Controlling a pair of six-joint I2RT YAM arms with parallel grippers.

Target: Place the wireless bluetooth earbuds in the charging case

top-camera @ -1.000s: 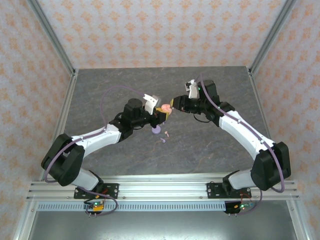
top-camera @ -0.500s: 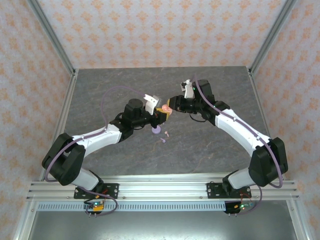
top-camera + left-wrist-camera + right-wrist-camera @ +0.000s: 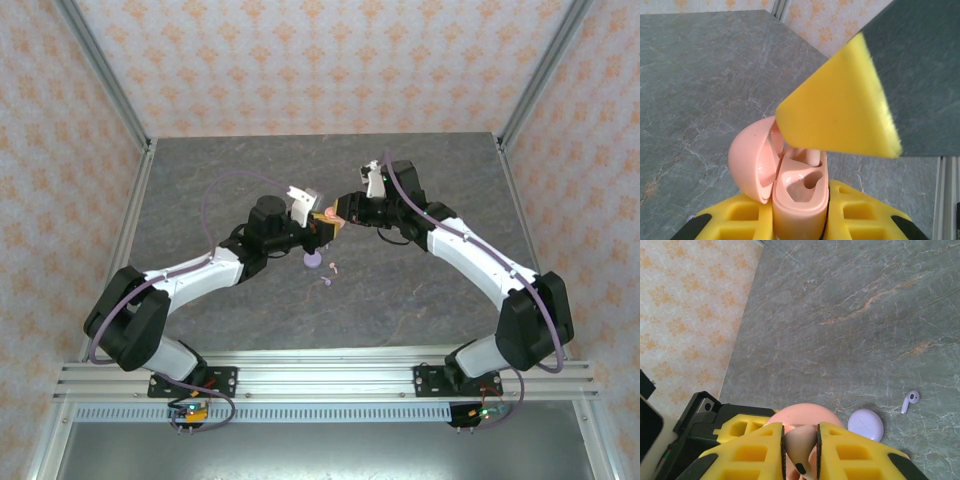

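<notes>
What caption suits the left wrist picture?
Open pink charging case clamped between the left arm's yellow jaws over the grey table.

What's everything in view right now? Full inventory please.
pink charging case: 1, pink, lid open, held above the table centre
pale pink earbud: 1, pale pink, pinched just over the open pink case
lavender case: 1, lavender, closed, on the table below the two end effectors
lavender earbuds: 2, lavender, loose on the table beside the lavender case
third loose earbud: 1, looks pinkish, next to the lavender ones
table: 1, grey marbled
walls: 3, orange floral pattern, around the table
left end effector: 1, yellow fingers, shut on the pink charging case
right end effector: 1, yellow fingers, shut on the pale pink earbud
</notes>
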